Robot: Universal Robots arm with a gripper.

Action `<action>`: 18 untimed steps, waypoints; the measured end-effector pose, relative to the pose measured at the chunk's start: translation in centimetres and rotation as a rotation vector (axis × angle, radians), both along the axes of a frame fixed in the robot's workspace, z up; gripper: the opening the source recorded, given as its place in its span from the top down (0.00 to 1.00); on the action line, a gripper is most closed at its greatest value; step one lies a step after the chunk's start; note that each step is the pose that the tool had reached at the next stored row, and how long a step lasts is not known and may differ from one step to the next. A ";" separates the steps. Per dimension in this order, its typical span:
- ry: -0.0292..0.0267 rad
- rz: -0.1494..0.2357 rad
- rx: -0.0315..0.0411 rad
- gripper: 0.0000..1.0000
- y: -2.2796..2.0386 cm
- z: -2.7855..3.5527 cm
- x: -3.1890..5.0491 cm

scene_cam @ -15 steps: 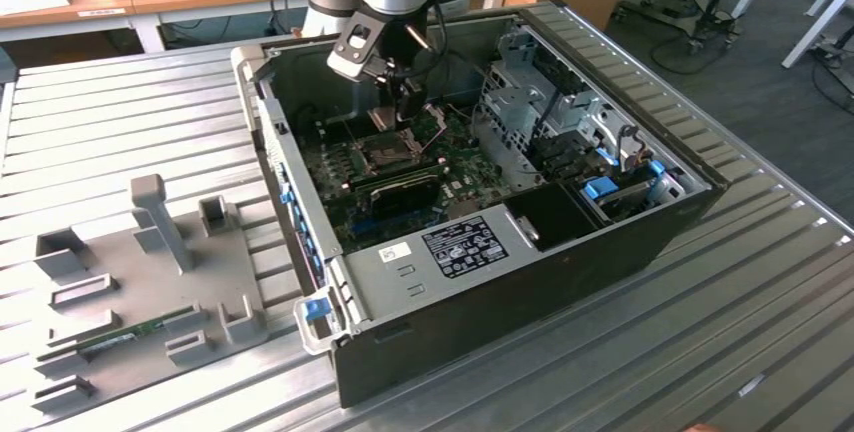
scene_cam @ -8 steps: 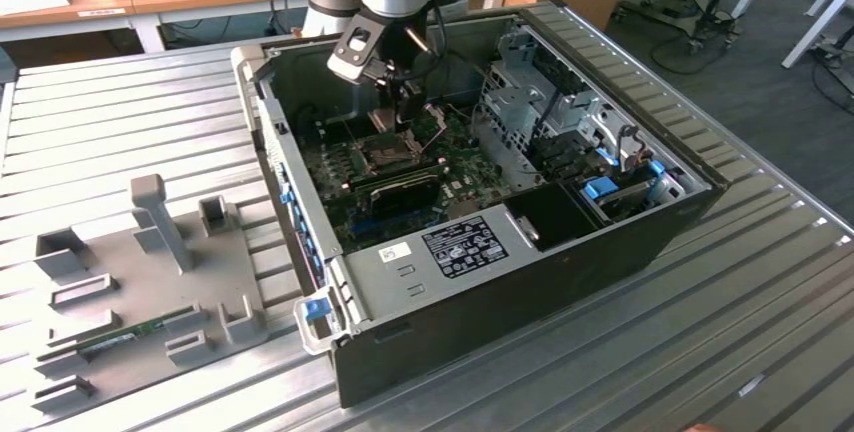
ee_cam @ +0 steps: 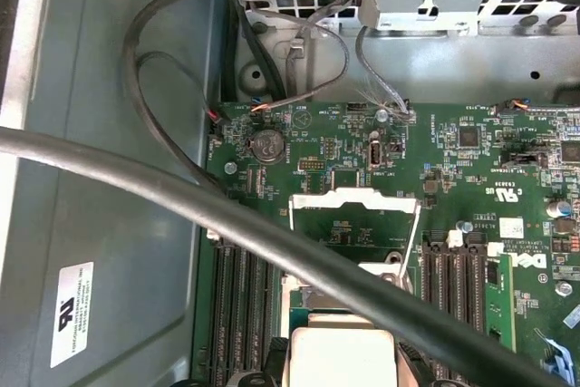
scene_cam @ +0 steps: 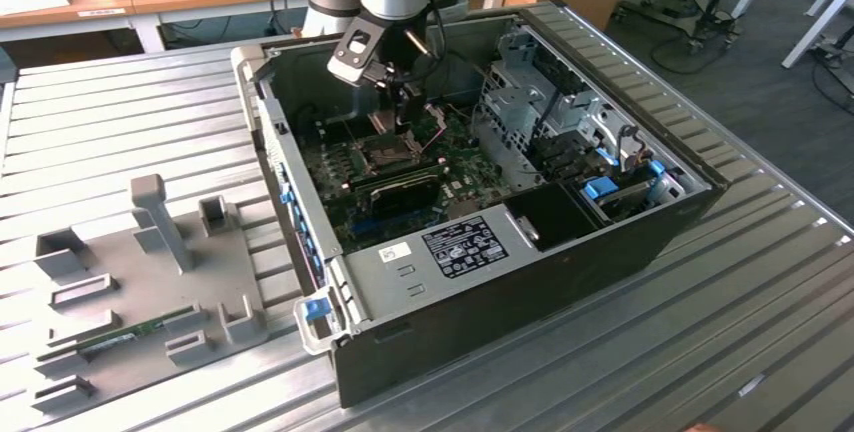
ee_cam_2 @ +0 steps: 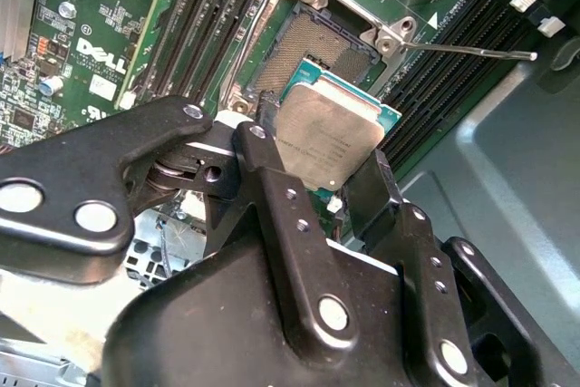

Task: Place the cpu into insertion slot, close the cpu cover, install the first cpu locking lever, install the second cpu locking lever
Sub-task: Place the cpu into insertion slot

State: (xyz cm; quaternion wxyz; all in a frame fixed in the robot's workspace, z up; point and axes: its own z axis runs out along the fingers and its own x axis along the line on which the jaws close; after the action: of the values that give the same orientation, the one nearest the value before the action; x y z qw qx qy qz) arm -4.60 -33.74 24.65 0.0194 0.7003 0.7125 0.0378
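Observation:
In the second wrist view my gripper (ee_cam_2: pixel 319 168) is shut on the cpu (ee_cam_2: pixel 331 129), a pale silver square with a green edge, held tilted by two opposite sides. Close beyond the chip lies the insertion slot (ee_cam_2: pixel 313 47), open, its dark pin field bare inside the silver frame. A thin locking lever (ee_cam_2: pixel 471 50) sticks out unlatched beside it. In the first wrist view the cpu (ee_cam: pixel 341 355) hangs short of the cpu cover (ee_cam: pixel 355 197), which stands raised with the board showing through its window. In the exterior view the gripper (scene_cam: pixel 400 117) hovers inside the case above the insertion slot (scene_cam: pixel 387 149).
Long black memory slots (ee_cam_2: pixel 453 61) flank the socket. A thick grey cable (ee_cam: pixel 181 201) crosses in front of the first wrist camera. A grey perforated drive cage (scene_cam: pixel 527 102) fills the case on the exterior view's right. A grey fixture plate (scene_cam: pixel 134 292) lies on the exterior view's left.

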 end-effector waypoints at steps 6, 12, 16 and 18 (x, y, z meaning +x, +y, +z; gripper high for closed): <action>0.0019 0.000 0.0003 0.46 0.01 -0.03 0.00; 0.0073 0.000 0.0002 0.46 0.00 -0.02 0.00; 0.0073 0.000 0.0003 0.46 0.00 -0.35 0.00; 0.0073 0.000 0.0002 0.46 0.00 -0.58 0.00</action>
State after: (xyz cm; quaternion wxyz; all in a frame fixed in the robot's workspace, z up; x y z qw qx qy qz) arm -4.60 -33.74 24.07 0.0167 0.7005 0.7126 0.0354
